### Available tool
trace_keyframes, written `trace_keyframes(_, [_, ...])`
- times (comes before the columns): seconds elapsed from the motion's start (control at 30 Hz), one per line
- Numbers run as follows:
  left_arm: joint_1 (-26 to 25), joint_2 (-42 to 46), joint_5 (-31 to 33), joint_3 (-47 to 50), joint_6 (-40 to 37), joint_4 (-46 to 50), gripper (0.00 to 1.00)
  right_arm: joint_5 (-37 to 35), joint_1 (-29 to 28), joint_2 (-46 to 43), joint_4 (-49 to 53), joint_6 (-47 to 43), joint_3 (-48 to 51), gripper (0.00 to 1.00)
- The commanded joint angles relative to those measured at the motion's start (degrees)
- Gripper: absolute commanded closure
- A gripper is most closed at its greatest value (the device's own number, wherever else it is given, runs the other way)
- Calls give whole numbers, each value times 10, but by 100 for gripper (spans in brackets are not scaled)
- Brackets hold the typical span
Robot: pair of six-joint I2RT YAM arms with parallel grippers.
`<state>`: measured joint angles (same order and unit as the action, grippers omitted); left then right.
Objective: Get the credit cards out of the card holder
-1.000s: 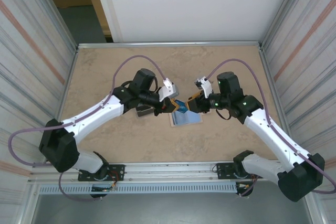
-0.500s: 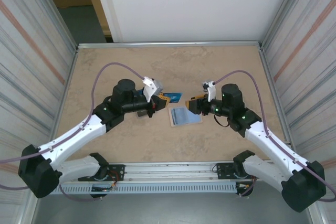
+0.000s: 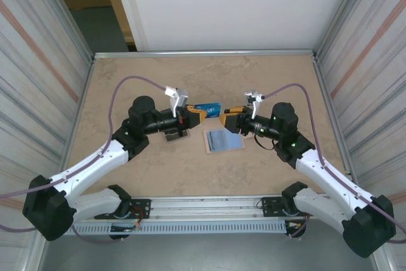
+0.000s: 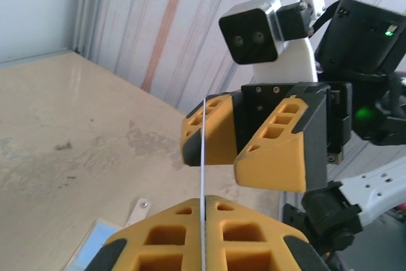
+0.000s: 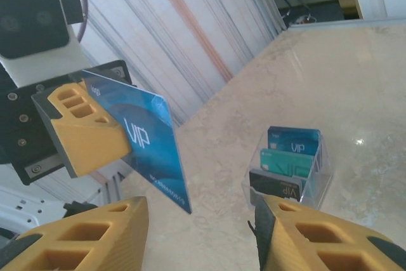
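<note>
The card holder (image 3: 223, 139) lies open on the table, pale blue lining up; its snap tab (image 4: 138, 210) and a blue corner (image 4: 94, 247) show in the left wrist view. My left gripper (image 3: 192, 116) hangs above the table left of the holder, shut on a blue VIP credit card (image 3: 208, 107). That card (image 5: 150, 146) juts from the left gripper's finger (image 5: 89, 134) in the right wrist view, and is a thin edge-on line (image 4: 203, 150) between my left gripper (image 4: 204, 202) fingers. My right gripper (image 3: 231, 120) faces it, open and holding nothing (image 5: 200, 220).
A clear plastic stand (image 5: 292, 164) with several upright cards sits on the table under my left arm (image 3: 171, 132). Striped walls close both sides. The right gripper's fingers (image 4: 284, 152) hang close in front of the held card's edge.
My left gripper has drawn back to the left with the blue card, away from the right gripper and the holder. The right gripper has shifted slightly up and left.
</note>
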<state>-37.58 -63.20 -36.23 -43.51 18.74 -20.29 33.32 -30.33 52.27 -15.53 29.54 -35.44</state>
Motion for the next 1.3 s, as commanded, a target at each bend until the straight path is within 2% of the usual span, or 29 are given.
trace_keyframes(0.0, [2,-5,-49,2,31,-55,100,19,-3,-6,-36,8,-11,53])
trace_keyframes(0.1, [2,-12,-62,-3,31,-54,100,35,-6,0,-57,17,-13,55])
trace_keyframes(0.17, [2,-17,-69,-6,32,-54,100,44,-11,4,-65,18,-16,61])
trace_keyframes(0.47, [2,-27,-82,-13,31,-51,100,53,-30,14,-45,-4,-38,100])
trace_keyframes(0.63, [2,-20,-68,-23,4,-1,91,51,-32,13,-17,-21,-43,100])
trace_keyframes(0.7, [2,-16,-66,-33,-18,30,82,47,-33,11,5,-33,-50,100])
trace_keyframes(0.8, [2,0,-58,-52,-73,99,55,39,-33,4,47,-57,-59,100])
trace_keyframes(0.87, [2,13,-35,-70,-119,155,32,31,-33,-2,75,-75,-66,100])
trace_keyframes(0.9, [2,20,-16,-78,-138,181,26,26,-33,-5,91,-83,-70,100])
trace_keyframes(1.03, [2,45,54,-106,-208,259,19,18,-33,-7,159,-116,-90,100])
trace_keyframes(1.17, [1,56,66,-130,-260,301,5,27,-33,-1,203,-137,-108,100])
trace_keyframes(1.27, [-5,49,86,-156,-297,337,1,42,-33,8,220,-143,-118,100])
